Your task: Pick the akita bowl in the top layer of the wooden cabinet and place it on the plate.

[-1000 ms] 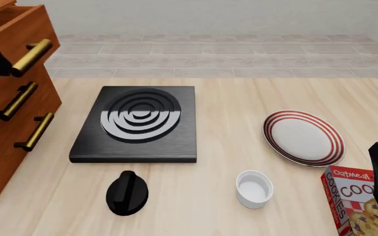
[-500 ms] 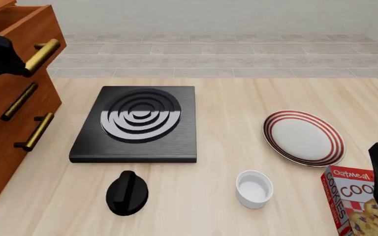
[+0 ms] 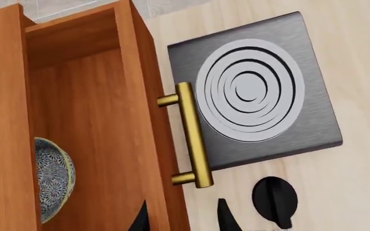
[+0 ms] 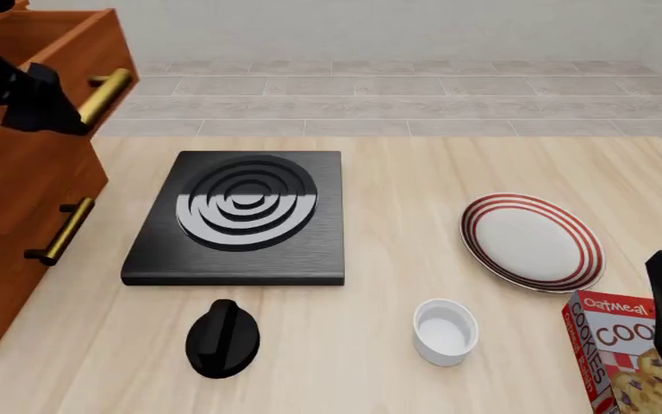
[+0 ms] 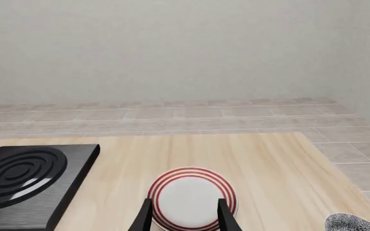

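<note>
The wooden cabinet [image 4: 9,216] stands at the table's left, with its top layer [image 4: 61,43] pulled out. Inside that drawer the akita bowl [image 3: 53,180] lies with its dark-and-white pattern showing, partly hidden under the cabinet's top. My left gripper [image 3: 182,220] is open, its fingertips [image 3: 227,219] standing on either side of the drawer front by one end of the brass handle [image 3: 191,137]. The red-ringed plate [image 4: 533,241] sits at the right. My right gripper [image 5: 183,216] hangs open by the cookie box, holding nothing.
A black stove slab [image 4: 239,216] lies mid-table, with a black knob [image 4: 221,338] in front of it. A white ramekin [image 4: 444,330] and a cookie box [image 4: 630,358] stand near the front right. A small patterned rounded thing [image 5: 352,224] shows at the right wrist view's corner.
The top drawer has slid further out to the right, and my left gripper has moved along with its handle. The right arm has stayed still.
</note>
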You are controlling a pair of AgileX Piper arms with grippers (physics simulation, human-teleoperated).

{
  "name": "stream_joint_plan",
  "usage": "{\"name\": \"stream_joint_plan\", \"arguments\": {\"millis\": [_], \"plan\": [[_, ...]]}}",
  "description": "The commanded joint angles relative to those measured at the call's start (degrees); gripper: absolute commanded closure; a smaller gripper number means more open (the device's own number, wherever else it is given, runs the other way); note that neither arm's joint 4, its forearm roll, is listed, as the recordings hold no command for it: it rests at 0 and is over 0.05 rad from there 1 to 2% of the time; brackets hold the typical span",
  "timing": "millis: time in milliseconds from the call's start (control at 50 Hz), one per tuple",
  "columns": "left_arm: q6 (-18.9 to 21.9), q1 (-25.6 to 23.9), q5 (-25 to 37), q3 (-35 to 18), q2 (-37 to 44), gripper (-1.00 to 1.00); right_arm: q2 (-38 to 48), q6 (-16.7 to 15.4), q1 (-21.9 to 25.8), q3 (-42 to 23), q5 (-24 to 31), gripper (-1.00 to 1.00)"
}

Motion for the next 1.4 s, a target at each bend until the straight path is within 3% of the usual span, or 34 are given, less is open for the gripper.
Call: {"name": "stream_joint_plan", "arguments": {"millis": [20, 280, 1120, 1400], "plan": [[-1.03, -4.84, 0.83, 0.34, 1.6, -1.0, 0.01, -0.06, 0.0, -0.13, 0.01, -1.0], [-1.24, -7.59, 2.06, -2.73, 2.97, -1.0, -0.03, -0.2, 0.02, -0.09, -0.05, -1.0], [-6.98, -17.24, 1.87, -3.42, 4.4, -1.0, -0.09, -0.1, 0.0, -0.16, 0.05, -1.0], [-6.39, -18.9, 2.56, -6.83, 6.21, -1.0, -0.1, -0.05, 0.01, -0.16, 0.07, -1.0]]}}
